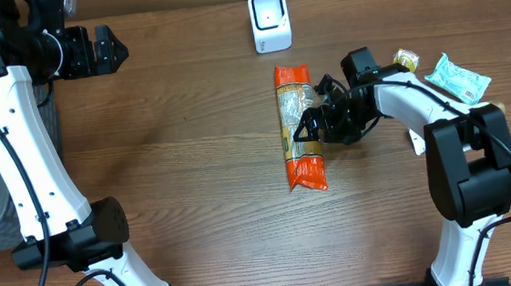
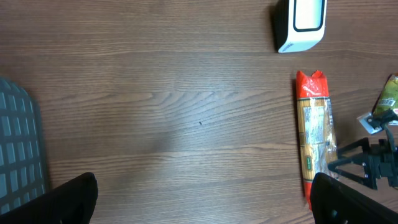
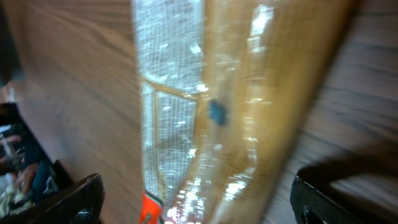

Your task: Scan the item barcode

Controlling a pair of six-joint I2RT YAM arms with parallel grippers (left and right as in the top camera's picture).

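The long orange-ended packet (image 1: 297,121) lay flat on the tabletop (image 1: 185,176), label side up, just below the white scanner (image 1: 270,20) but not touching it. The right hand (image 1: 315,127) sat at the packet's right edge, its fingers spread wide to either side of the packet and gripping nothing. The likely risk was that closing on the glossy, crinkly film at mid-length would let the packet slip or sag. The barcode could then end up turned away from the scanner's window. The left hand (image 1: 111,50) hung wide and empty, well apart at the far left.
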